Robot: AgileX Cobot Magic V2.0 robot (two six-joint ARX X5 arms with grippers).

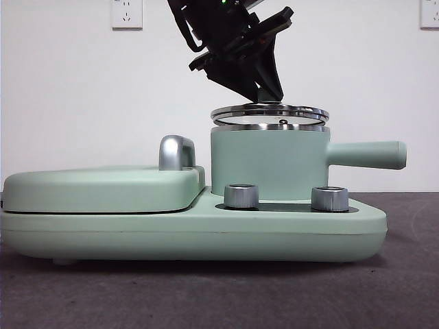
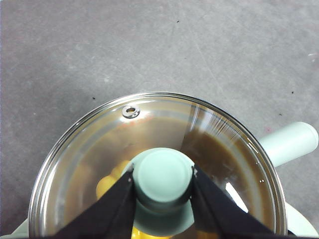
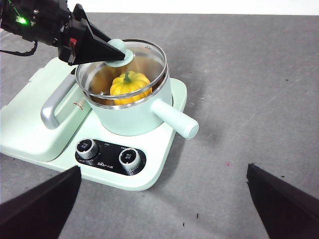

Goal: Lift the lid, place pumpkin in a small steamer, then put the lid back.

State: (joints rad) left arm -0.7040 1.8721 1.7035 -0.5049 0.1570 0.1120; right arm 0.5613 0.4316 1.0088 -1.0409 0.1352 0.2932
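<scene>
1. One grey matte bench (image 3: 259,74) carries one mint-green cooker base (image 1: 206,229) with two ribbed steel dials (image 1: 241,196).
2. One cylindrical small steamer (image 1: 267,164); its straight handle runs level, away from the griddle side.
3. One round glass lid (image 1: 269,113), steel-rimmed, sits slightly tilted just above the steamer's rim, its knob pinched by the left gripper (image 2: 163,175) jaws.
4. One glossy ribbed pumpkin (image 3: 128,84) sits inside the steamer, stem upward.
5. The right gripper (image 3: 164,209) waits over the bench, jaws spread wide.
</scene>
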